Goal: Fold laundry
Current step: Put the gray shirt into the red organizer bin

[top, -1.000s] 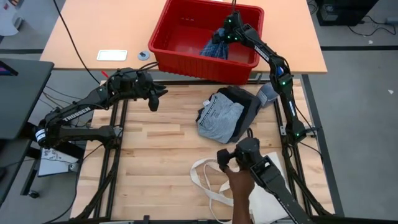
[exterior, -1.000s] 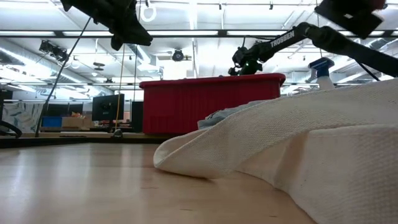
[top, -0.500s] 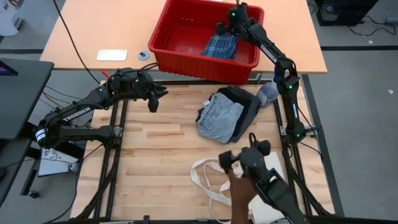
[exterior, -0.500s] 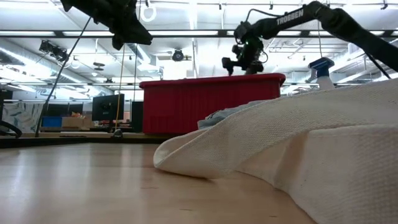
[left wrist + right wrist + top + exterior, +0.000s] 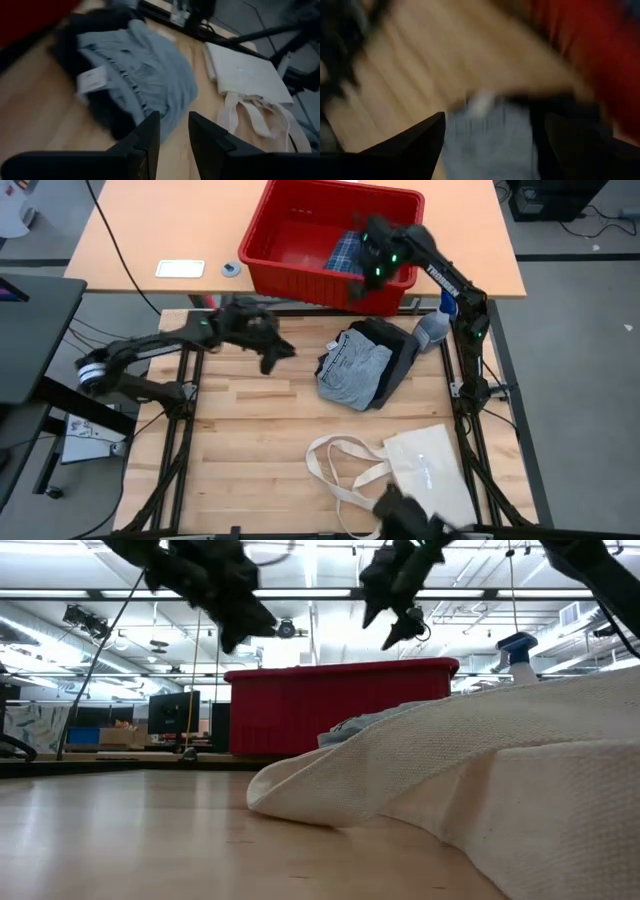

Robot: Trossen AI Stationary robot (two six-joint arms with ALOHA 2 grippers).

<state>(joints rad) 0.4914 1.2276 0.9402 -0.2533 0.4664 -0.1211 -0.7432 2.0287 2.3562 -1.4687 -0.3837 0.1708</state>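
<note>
Wooden tabletop (image 5: 250, 440) carries the laundry pile (image 5: 362, 365) near the red bin (image 5: 290, 270), ready for folding; left gripper (image 5: 174, 131) approaches with fingers slightly apart, right gripper (image 5: 375, 265) spread empty above.

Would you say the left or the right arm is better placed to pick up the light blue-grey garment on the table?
Probably the left: the left gripper hangs empty beside the light blue-grey garment, facing it. The right gripper is by the red bin.

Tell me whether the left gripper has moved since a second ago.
Yes. In the high view the left gripper has swung away from the table's left frame rail, toward the light blue-grey garment, which lies where it was.
</note>
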